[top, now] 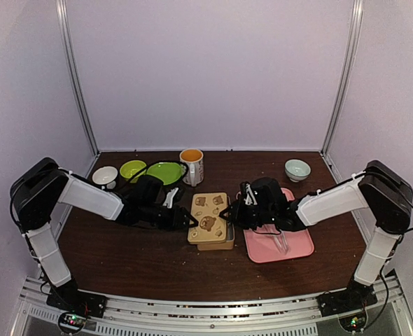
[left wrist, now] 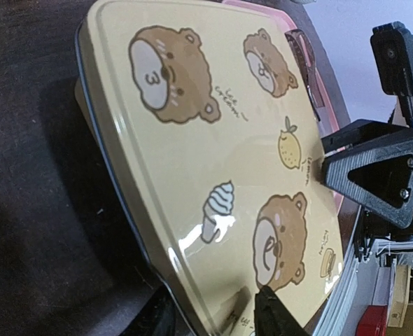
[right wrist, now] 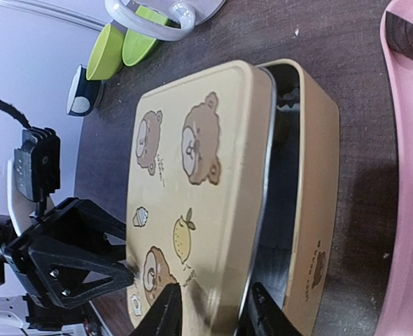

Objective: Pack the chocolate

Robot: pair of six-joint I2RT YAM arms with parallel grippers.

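The left arm (top: 87,197) stands up from its base at the near left, bends at a high elbow and runs forward and inward, its forearm sloping down to a low wrist. The right arm (top: 336,201) mirrors it from the near right, with a high elbow and a forearm sloping inward and down. The two wrists face each other near the middle, well below the elbows. The left pincer (top: 191,220) points right and the right pincer (top: 225,213) points left, their tips near one another but apart. Each pincer's jaws stand partly apart; whether either one clamps cannot be told.
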